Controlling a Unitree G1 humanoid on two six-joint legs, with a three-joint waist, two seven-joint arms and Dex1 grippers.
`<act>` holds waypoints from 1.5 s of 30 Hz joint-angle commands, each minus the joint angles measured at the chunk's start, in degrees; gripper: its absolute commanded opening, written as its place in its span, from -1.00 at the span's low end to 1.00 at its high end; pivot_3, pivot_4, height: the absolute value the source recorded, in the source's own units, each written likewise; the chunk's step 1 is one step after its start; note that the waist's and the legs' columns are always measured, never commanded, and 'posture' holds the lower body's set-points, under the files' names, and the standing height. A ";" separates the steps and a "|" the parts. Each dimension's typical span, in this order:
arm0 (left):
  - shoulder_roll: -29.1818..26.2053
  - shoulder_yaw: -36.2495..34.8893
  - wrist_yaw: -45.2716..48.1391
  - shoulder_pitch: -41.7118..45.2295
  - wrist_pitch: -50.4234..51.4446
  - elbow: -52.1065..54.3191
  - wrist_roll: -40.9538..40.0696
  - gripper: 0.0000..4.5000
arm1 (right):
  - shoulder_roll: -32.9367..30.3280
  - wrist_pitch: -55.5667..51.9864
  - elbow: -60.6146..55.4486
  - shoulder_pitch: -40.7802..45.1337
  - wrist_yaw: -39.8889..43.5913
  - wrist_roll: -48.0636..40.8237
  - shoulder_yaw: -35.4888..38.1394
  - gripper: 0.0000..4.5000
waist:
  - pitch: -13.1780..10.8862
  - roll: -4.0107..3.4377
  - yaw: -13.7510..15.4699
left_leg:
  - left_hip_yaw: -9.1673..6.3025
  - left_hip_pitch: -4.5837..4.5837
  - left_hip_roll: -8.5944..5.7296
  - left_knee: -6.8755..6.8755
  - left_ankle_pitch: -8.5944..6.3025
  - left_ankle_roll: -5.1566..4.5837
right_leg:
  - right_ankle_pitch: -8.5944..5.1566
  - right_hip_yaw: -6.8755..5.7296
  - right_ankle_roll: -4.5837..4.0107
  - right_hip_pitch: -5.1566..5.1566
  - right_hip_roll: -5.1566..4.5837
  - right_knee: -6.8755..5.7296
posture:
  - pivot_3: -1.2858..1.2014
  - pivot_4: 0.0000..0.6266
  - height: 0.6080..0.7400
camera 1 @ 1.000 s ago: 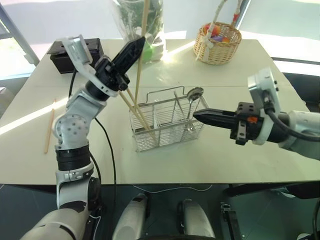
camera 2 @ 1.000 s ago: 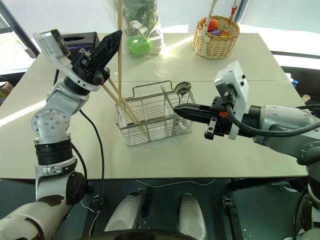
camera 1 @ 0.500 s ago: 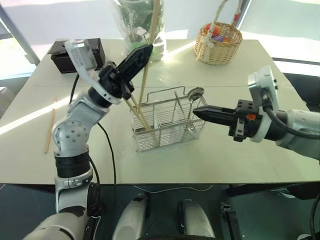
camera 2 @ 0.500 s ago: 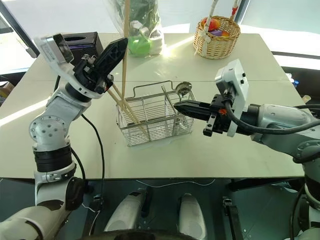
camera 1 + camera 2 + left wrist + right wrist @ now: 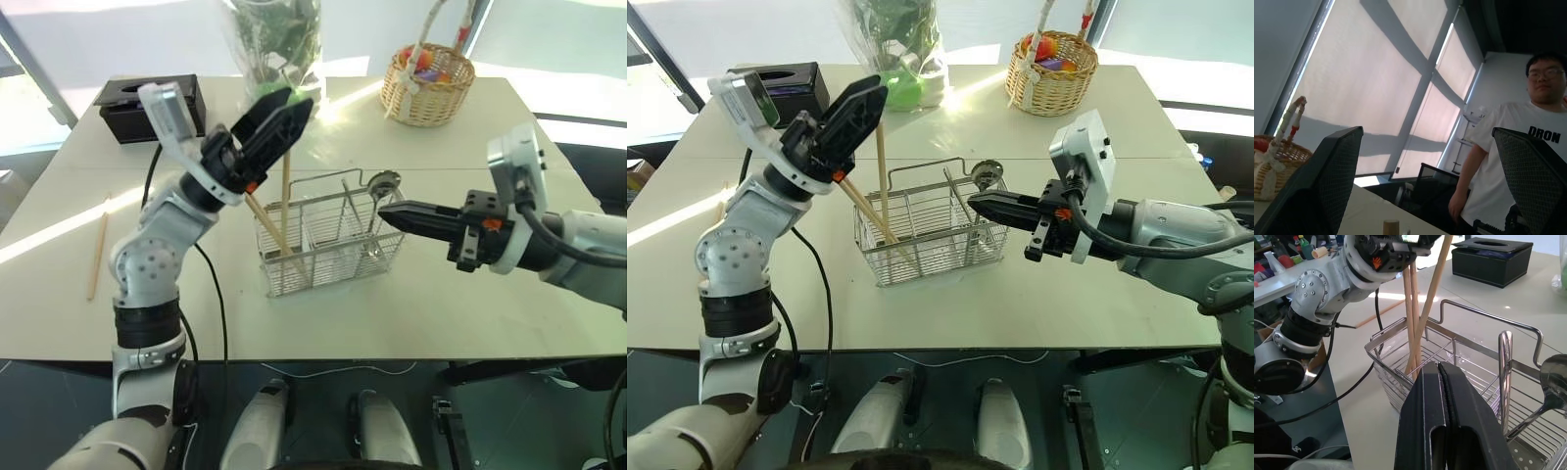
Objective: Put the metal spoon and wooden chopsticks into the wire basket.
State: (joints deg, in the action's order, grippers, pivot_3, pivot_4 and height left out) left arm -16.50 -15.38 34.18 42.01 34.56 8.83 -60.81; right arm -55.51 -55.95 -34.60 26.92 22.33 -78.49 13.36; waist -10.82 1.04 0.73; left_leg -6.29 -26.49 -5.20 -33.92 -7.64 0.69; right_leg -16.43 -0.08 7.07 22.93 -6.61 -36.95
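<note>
The wire basket (image 5: pixel 328 240) stands mid-table. My left gripper (image 5: pixel 299 99) hovers open above its left end, nothing between its fingers (image 5: pixel 1327 181). Directly beneath, a wooden chopstick (image 5: pixel 285 201) stands nearly upright in the basket's left compartment, beside two slanted chopsticks (image 5: pixel 1410 308). Another chopstick (image 5: pixel 98 257) lies on the table far to the left. The metal spoon (image 5: pixel 380 183) stands in the basket's right end, bowl up. Just right of the spoon, my right gripper (image 5: pixel 383 210) is shut and empty, level, pointing at the basket.
A round wicker basket (image 5: pixel 426 83) sits at the table's back right, a wrapped green plant (image 5: pixel 274 44) at the back middle and a black tissue box (image 5: pixel 147 103) at the back left. A person (image 5: pixel 1513 161) in a white shirt stands beyond the table.
My left gripper opened and let go of the chopstick, which slid down into the basket. The right arm stayed put.
</note>
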 commanded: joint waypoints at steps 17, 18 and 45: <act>-27.46 -5.79 -31.35 -6.89 9.93 -16.54 35.55 0.97 | -8.36 0.07 0.72 5.40 3.67 -12.82 3.66 -1.00 | -0.10 0.04 0.03 | -0.04 -0.26 -0.01 0.12 -0.09 0.11 | 0.00 0.08 0.03 0.42 -0.06 -0.04 | 0.03 -0.52 1.00; -27.72 -6.29 -31.24 -7.83 10.44 -16.38 35.88 0.97 | -8.41 0.06 0.80 5.46 3.97 -12.59 3.56 -1.00 | -0.10 0.04 0.03 | -0.05 -0.36 -0.01 0.12 -0.09 0.11 | 0.00 0.07 0.03 0.50 -0.06 -0.04 | 0.03 -0.52 1.00; -32.60 -9.10 -24.68 -21.84 34.79 -14.15 40.72 0.97 | -7.13 0.25 2.89 6.97 7.99 -6.15 0.77 -1.00 | -0.08 0.00 -0.19 | 0.06 -0.34 -0.02 0.47 -0.12 0.17 | 0.02 0.20 -0.04 0.70 -0.18 -0.01 | 0.03 -0.52 1.00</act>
State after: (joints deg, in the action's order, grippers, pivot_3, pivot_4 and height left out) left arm -48.44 -23.65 8.90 20.67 67.13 -7.25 -20.04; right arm -62.78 -56.53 -31.38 33.54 30.22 -84.76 12.47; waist -10.90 1.04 0.54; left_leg -6.23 -26.81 -5.21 -33.44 -7.76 0.86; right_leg -16.40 0.13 7.03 23.62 -6.79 -36.97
